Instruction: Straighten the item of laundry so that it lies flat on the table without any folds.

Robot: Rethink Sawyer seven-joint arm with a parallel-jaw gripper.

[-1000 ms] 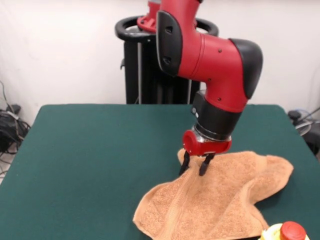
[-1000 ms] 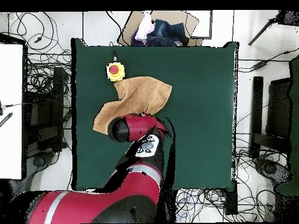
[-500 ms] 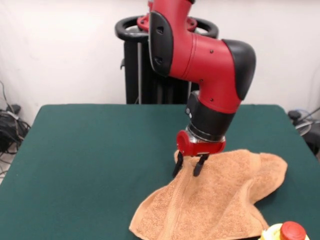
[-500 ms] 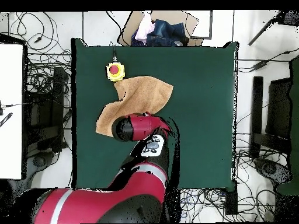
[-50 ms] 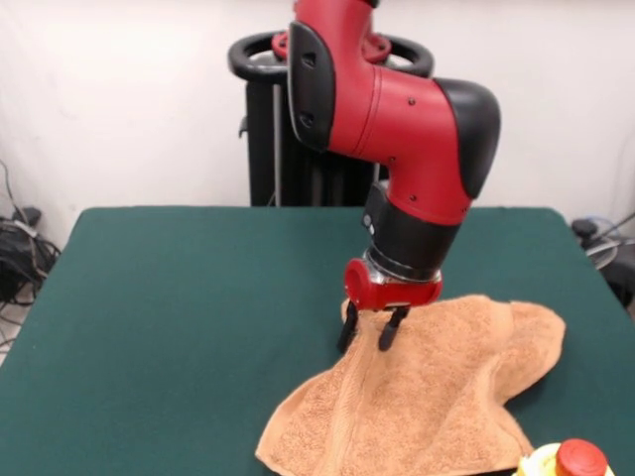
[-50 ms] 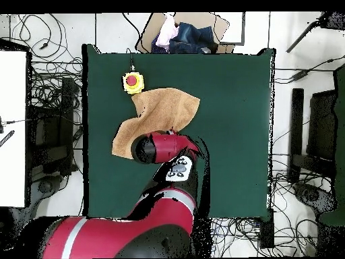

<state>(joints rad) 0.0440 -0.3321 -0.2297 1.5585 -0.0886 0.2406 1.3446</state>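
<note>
Jaws [image 5: 367,334] parted, tips on rumpled towel [image 5: 427,397], green table [image 5: 179,317].

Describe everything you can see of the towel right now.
The towel is light orange-tan terry cloth, rumpled rather than flat, lying on the green table toward the front view's lower right. A woven band stripe runs down its left part; ridges and a lobe bulge on the right. The gripper stands at its far corner, fingers apart either side of the edge. A yellow box with a red button sits beside it.

front view low, overhead straight down, shared table [image 5: 179,297]
</note>
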